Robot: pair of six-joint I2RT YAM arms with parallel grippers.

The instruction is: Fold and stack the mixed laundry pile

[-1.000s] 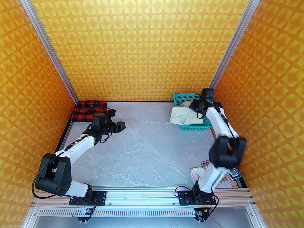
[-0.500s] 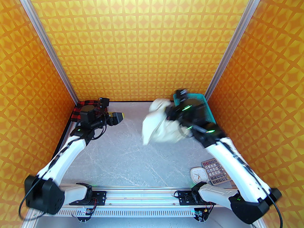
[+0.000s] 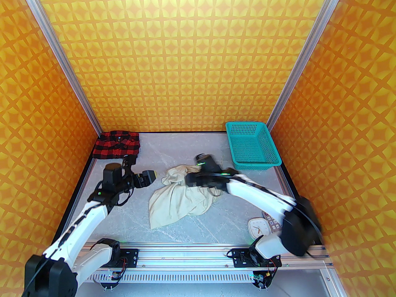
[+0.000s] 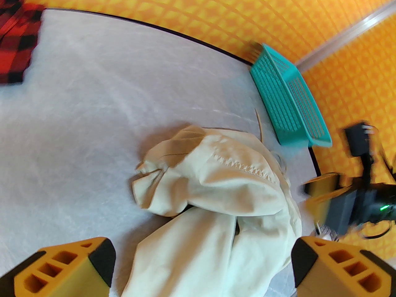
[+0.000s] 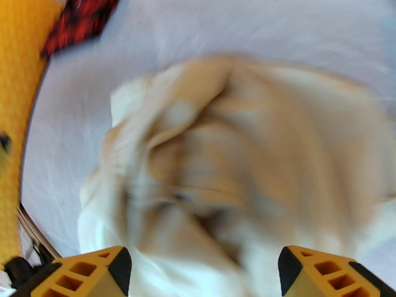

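Note:
The cream trousers [image 3: 179, 201] lie crumpled on the middle of the table, seen close up [image 4: 222, 178] and blurred [image 5: 232, 153] from the wrists. The red-and-black checked shirt [image 3: 117, 145] lies flat in the back left corner. My right gripper [image 3: 189, 179] hovers over the trousers' upper right edge; its jaws stand wide apart [image 5: 204, 271], open above the cloth. My left gripper [image 3: 151, 176] is just left of the trousers, not touching them, and is open [image 4: 201, 264] with nothing between its fingers.
A teal mesh basket [image 3: 246, 124] stands at the back right with nothing in it. A white clock [image 3: 256, 227] and a calculator [image 3: 273, 222] lie near the front right, partly under my right arm. Orange patterned walls close in three sides.
My right arm pulled the trousers out of the basket, swung them to the table's middle and opened over them. My left arm stayed on the left, shifted a little towards the front and opened wider.

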